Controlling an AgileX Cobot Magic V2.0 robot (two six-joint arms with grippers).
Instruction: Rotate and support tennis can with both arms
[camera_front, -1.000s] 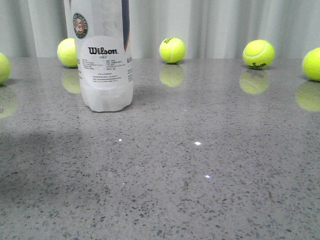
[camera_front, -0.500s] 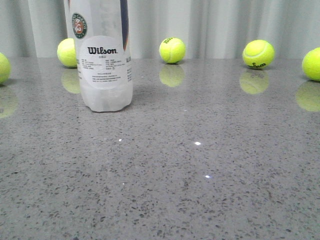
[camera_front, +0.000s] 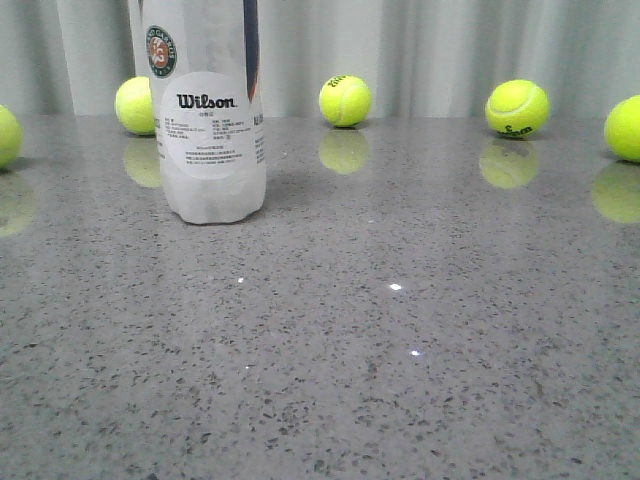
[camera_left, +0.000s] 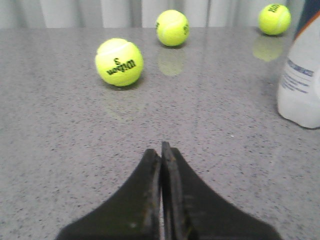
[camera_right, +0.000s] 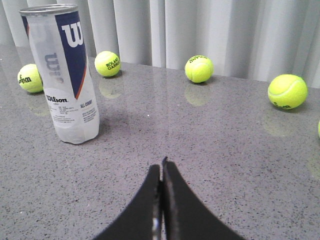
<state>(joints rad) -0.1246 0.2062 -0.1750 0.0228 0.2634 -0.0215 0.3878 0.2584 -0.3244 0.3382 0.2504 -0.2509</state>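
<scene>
Front view shows the tennis can (camera_front: 208, 120) standing upright on a speckled grey table (camera_front: 400, 350), toward the left and rear, its top cut off by the frame. Several yellow-green tennis balls (camera_front: 345, 100) sit along the back edge before a pale curtain (camera_front: 450, 50), all apart from the can. In the right wrist view the can is seen whole: a tall clear cylinder with a silver rim, a navy, white and orange label, and nothing visible inside. It looks empty, so it is probably very light and easy to tip or slide on this glossy surface. The thin plastic wall likely flexes under a hard squeeze and the label is smooth, so a gentle hold around the middle of the body, with the other arm steadying the opposite side or the rim, seems wisest. The left gripper (camera_left: 161, 150) has its pointed fingers pressed together, holding nothing, low over the table with the can near but apart. The right gripper (camera_right: 161, 167) is likewise closed and empty, well apart from the can.
</scene>
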